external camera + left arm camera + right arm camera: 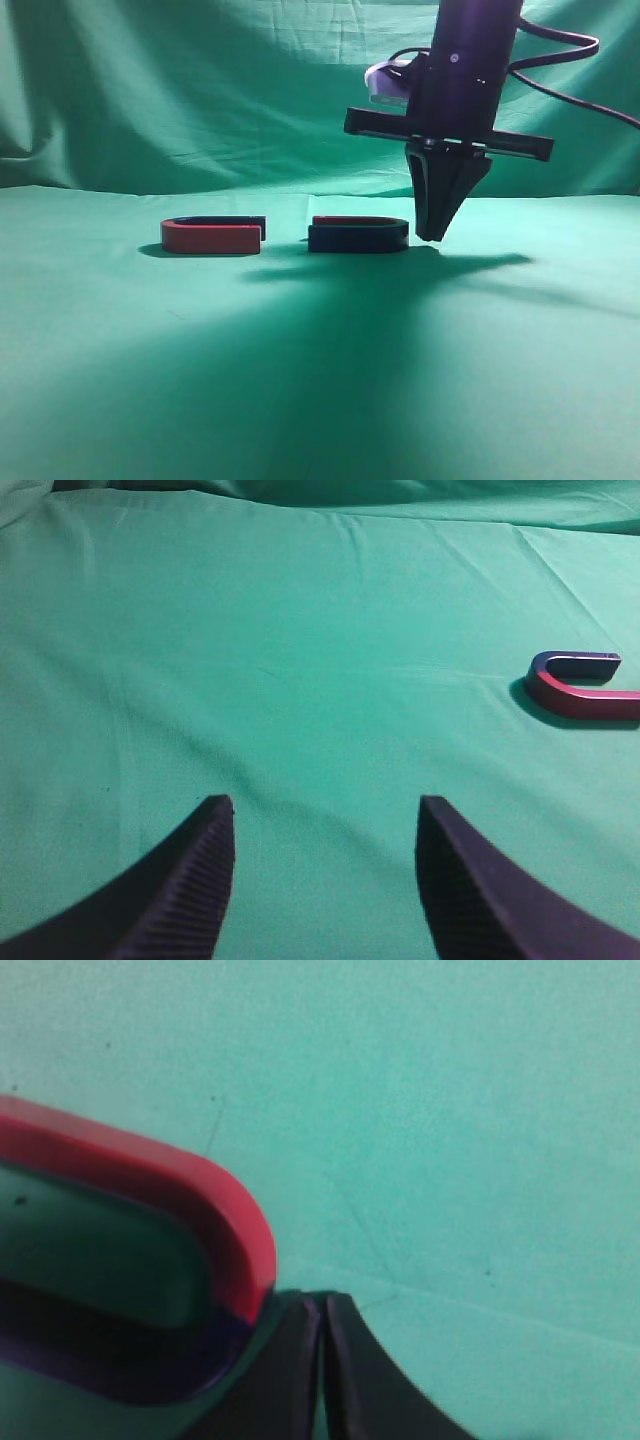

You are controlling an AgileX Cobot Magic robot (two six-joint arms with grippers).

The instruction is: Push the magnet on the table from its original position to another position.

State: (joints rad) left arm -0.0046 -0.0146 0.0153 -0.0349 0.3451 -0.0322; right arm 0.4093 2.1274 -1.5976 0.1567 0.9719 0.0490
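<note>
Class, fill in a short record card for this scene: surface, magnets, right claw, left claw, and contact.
surface: green cloth covering the table
magnets: two red and dark horseshoe magnets lying flat, left magnet and right magnet, a gap between them
right claw: shut, tips pointing down, low by the curved end of the right magnet
left claw: open, over bare cloth, holding nothing
contact: right wrist view shows the tips at the magnet's bend; whether they touch cannot be told
</note>
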